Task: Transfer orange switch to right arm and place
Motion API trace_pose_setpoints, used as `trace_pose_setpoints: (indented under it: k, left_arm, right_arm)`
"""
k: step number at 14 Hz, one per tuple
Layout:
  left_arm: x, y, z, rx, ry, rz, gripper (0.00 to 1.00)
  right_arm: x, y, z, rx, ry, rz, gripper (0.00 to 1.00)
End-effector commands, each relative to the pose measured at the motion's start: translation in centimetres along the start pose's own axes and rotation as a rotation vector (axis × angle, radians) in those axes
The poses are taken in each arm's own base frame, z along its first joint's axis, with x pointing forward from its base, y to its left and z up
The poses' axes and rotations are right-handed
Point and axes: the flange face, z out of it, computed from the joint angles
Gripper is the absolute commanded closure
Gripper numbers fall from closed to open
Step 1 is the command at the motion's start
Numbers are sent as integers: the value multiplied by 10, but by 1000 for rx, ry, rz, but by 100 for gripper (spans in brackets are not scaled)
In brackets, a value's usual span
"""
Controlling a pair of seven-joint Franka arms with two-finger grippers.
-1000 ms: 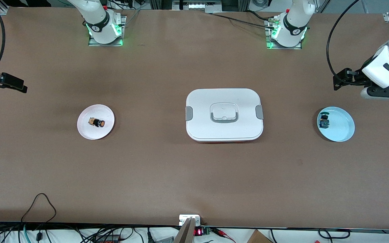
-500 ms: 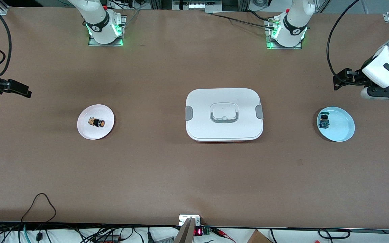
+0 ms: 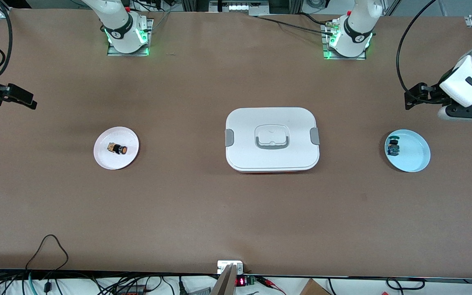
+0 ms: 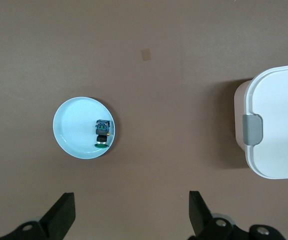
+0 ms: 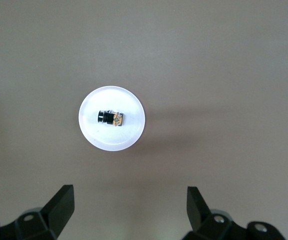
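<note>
**Both grippers empty, switch on its plate**

Left gripper (image 4: 129, 215) and right gripper (image 5: 129, 212) hang over bare table, fingers spread wide. The orange switch (image 3: 117, 149) lies on the white plate (image 3: 105, 157) toward the right arm's end; a lidded box (image 3: 272, 139) sits mid-table.

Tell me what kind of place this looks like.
Most likely a robotics lab workbench: two white arm bases bolted along a brown table, cables and electronics at its edge, and staged props, an orange switch on a white plate and a lidded container.
</note>
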Motion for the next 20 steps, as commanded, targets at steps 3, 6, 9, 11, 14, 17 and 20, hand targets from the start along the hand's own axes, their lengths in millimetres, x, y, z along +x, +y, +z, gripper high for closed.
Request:
trace_pose_setpoints:
  k: [3,6,9,11,14,17,20]
  left_arm:
    - [-2,-1,-5,8,3,-11,0]
    - [-2,-1,-5,8,3,-11,0]
    - [-2,-2,-5,8,3,-13,0]
    - [-2,-2,-4,8,0,-12,0]
    - [-1,-2,-4,8,1,-12,0]
    - [-1,-2,-4,8,1,-12,0]
    - [-1,-2,-4,8,1,-12,0]
  right_arm:
    - [-9,-7,-2,1,-28,-53,0]
    - [-8,-10,-1,2,-28,-47,0]
    - [-7,-6,-5,19,-16,-37,0]
    - [-7,-3,-6,31,-14,-29,0]
    - [-9,-8,-7,21,-16,-43,0]
    - [-9,-9,-8,18,-16,-47,0]
    - [-10,-10,-10,15,-12,-49,0]
